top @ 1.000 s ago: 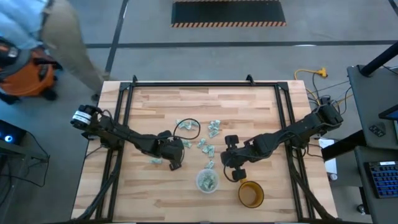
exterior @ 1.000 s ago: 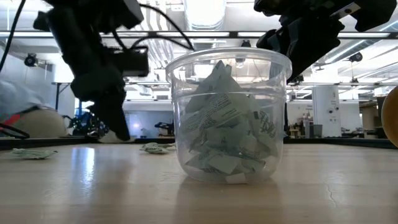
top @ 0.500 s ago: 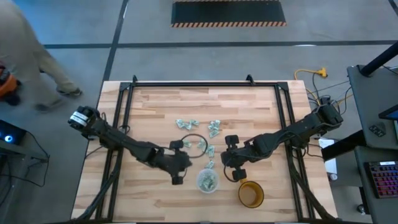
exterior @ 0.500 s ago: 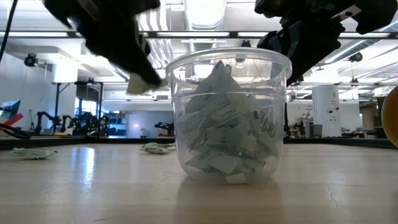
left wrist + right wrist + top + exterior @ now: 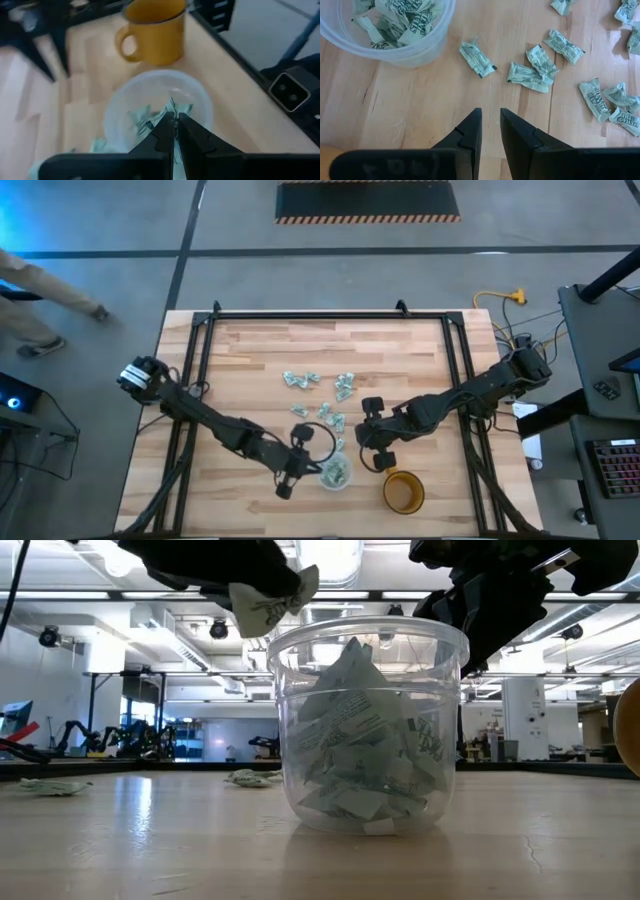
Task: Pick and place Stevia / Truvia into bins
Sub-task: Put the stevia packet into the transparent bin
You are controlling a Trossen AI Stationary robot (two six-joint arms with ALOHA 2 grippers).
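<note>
The clear plastic cup (image 5: 334, 472) (image 5: 370, 730) stands on its base near the table's near edge, partly filled with pale green sachets. My left gripper (image 5: 174, 120) hangs just above the cup's (image 5: 150, 100) left rim, shut on one sachet (image 5: 270, 595). My right gripper (image 5: 491, 117) hovers over bare wood to the right of the cup (image 5: 385, 30), its fingers a narrow gap apart with nothing between them. Several loose sachets (image 5: 320, 395) (image 5: 532, 72) lie flat on the table farther off. My left gripper pinches one sachet between its two fingers, which point down and toward the table's right. A crumpled end of the sachet (image 5: 172, 106) sticks out past the fingertips. The sachet (image 5: 285, 600) is lifted clear, above the cup's rim.
An amber-orange mug (image 5: 403, 492) (image 5: 155, 30) stands to the right of the cup, close to my right gripper. A black cable loop (image 5: 316, 437) lies by my left arm's wrist. Metal frame rails run along the table's sides.
My left gripper has risen from the table with a sachet in its shut fingers and travelled toward the table's right and near edge, up to the cup's rim. At the far left a person has walked off past the table.
</note>
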